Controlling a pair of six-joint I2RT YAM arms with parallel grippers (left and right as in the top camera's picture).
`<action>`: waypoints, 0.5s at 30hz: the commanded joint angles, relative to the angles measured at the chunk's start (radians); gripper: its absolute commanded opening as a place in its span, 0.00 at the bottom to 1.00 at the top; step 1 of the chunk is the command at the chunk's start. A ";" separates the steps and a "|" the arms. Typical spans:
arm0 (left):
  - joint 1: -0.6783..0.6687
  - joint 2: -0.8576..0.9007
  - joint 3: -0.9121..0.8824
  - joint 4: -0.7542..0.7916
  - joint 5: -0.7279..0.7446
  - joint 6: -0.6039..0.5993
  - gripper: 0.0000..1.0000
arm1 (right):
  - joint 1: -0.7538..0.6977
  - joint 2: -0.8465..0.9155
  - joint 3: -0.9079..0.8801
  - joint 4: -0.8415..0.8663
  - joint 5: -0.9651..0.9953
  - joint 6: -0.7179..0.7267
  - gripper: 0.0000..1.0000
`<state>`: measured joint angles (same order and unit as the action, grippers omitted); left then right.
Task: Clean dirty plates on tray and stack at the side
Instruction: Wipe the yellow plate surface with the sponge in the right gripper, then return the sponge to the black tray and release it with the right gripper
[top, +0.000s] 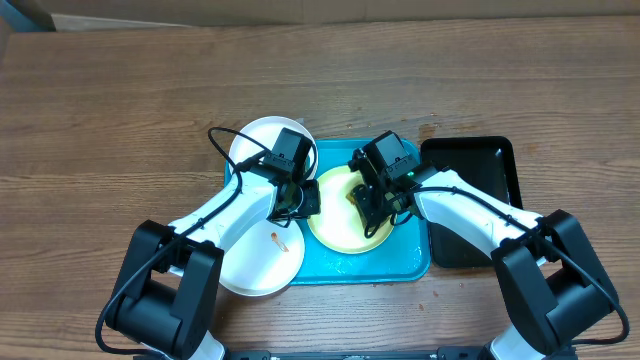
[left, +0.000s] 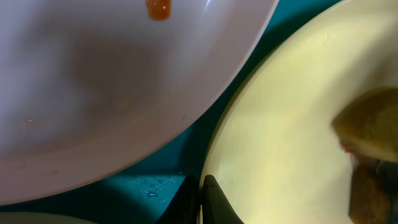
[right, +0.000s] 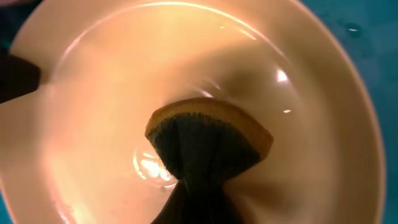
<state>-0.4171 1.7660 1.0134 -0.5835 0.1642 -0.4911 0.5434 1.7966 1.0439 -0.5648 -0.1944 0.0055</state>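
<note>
A pale yellow-green plate (top: 342, 228) lies in the middle of the turquoise tray (top: 400, 268). My left gripper (top: 305, 198) is shut on that plate's left rim (left: 211, 168), one finger over the plate and one over the tray (left: 143, 186). My right gripper (top: 372, 205) is shut on a yellow sponge (right: 208, 137) with a dark scrub face, pressed onto the plate's wet inside (right: 124, 81). A white plate (top: 258, 268) with a reddish smear (left: 158, 9) overlaps the tray's front left. Another white plate (top: 262, 140) sits at the tray's back left.
A smaller black tray (top: 480, 165) lies against the turquoise tray's right side, under my right arm. Bare wooden table (top: 120, 110) surrounds the trays. Both arms reach in from the near edge.
</note>
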 joint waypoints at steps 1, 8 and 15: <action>0.004 0.011 0.003 -0.003 -0.011 -0.003 0.06 | 0.004 0.012 0.011 -0.011 -0.087 -0.030 0.04; 0.004 0.011 0.003 -0.003 -0.011 -0.003 0.07 | -0.018 0.012 0.163 -0.085 -0.194 -0.036 0.04; 0.004 0.011 0.003 -0.003 -0.010 -0.003 0.10 | -0.135 0.011 0.362 -0.246 -0.255 -0.036 0.04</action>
<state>-0.4171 1.7660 1.0130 -0.5854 0.1612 -0.4915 0.4648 1.8114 1.3365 -0.7719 -0.4175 -0.0242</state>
